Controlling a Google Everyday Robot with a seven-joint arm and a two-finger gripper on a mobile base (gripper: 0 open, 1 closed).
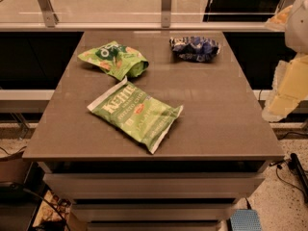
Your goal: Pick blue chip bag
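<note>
Two green snack bags on a brown table (216, 124)

A large flat green bag (135, 114) lies slanted left of centre, white lettering up. A smaller crumpled green bag (113, 58) with orange marks sits against it toward the upper left. Pale drawer fronts (154, 184) step down under the table's front edge. A railing (166, 6) crosses the top of the frame, and a black cable (296, 170) lies at lower right.

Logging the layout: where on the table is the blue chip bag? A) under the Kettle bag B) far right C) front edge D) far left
B: the blue chip bag lies far right on the table; the gripper hangs beyond its right edge.
</note>
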